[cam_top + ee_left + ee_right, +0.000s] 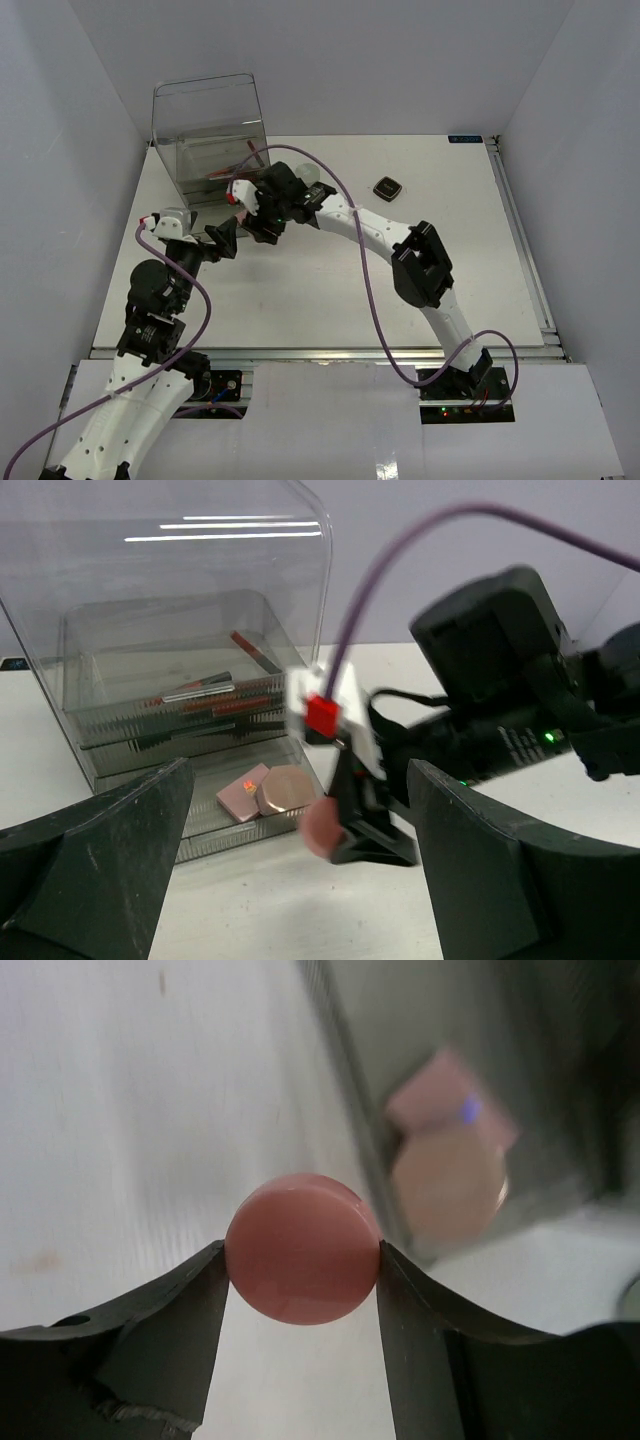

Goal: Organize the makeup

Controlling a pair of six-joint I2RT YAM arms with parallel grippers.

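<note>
Spreading white, the worktop [330,290] lies open across its middle and right, hemmed by pale walls. The tall clear plastic drawer box [205,130] crowds its far left corner. The left jaws stand wide apart on nothing, just beside the right jaws, which are clamped on the rim of the round pink disc [302,1248]. It is held just before the box's lowest drawer, flat face toward the wrist camera, with no long axis. A small black square compact [387,187] lies well apart to the right.

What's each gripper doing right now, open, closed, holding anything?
Left gripper: open, jaws wide apart, holding nothing.
Right gripper: closed on the pink disc.
</note>
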